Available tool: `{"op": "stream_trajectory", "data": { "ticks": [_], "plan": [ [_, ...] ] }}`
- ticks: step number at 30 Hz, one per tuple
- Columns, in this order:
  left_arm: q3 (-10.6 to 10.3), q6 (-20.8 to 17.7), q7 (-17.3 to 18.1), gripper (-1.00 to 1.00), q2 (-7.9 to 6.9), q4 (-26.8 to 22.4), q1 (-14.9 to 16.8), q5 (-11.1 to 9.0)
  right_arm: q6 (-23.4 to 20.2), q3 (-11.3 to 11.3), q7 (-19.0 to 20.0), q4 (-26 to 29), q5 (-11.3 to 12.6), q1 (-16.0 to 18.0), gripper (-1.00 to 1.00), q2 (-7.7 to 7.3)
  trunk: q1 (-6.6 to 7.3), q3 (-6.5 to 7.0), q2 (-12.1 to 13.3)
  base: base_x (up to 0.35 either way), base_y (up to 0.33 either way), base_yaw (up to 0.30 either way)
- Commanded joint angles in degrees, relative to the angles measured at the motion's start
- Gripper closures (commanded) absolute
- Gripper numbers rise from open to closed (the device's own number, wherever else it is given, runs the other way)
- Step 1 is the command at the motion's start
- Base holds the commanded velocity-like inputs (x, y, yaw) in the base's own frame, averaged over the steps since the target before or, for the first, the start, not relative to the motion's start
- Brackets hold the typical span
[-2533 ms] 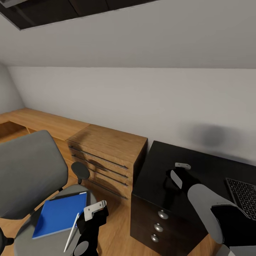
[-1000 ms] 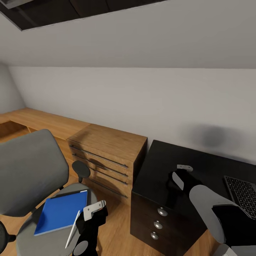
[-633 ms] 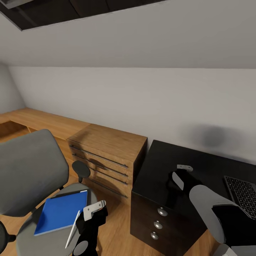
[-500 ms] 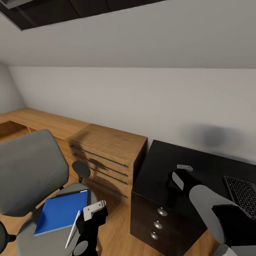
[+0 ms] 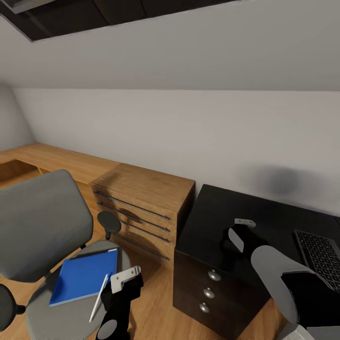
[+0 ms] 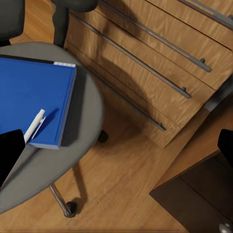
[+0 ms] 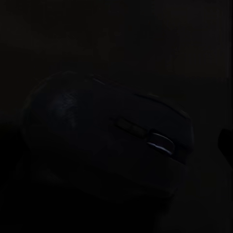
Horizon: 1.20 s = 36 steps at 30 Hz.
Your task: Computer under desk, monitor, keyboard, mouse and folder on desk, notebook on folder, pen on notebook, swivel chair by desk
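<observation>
The small black rounded mouse, lying on the glossy black desk at lower right under the right gripper, jaw state indeterminate, is judged light, rigid, slippery: grip its flanks.

No legible text, labels, brands or numbers. Keyboard keys too small to read; folder cover plain; mouse unmarked.
</observation>
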State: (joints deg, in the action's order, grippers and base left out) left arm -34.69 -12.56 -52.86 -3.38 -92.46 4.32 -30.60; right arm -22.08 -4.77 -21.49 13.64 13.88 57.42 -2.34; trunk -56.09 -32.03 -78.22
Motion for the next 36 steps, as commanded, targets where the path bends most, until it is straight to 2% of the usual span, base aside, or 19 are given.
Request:
{"op": "stream_trajectory", "data": {
  "ticks": [1, 27, 36],
  "plan": [
    [-0.1, -0.4, -0.4, -1.0, -0.05, -0.1, 0.1, -0.2, -0.7, -0.3, -0.2, -1.6, 1.0, 0.0, -1.0, -0.04, 0.0, -0.07, 0.0, -0.024, 0.0, 0.0],
    [-0.3, -0.4, -0.3, -1.0, -0.05, 0.0, 0.1, -0.2, -0.4, -0.3, 0.0, -1.6, 1.0, 0.0, -1.0, -0.03, 0.0, -0.07, 0.0, 0.012, 0.0, 0.0],
    [-1.0, -0.4, -0.4, -1.0, -0.05, 0.1, 0.1, -0.2, -0.4, -0.3, 0.0, -1.6, 0.9, 0.0, -1.0, -0.03, 0.0, -0.07, 0.0, 0.012, 0.0, 0.0]
  ]
}}
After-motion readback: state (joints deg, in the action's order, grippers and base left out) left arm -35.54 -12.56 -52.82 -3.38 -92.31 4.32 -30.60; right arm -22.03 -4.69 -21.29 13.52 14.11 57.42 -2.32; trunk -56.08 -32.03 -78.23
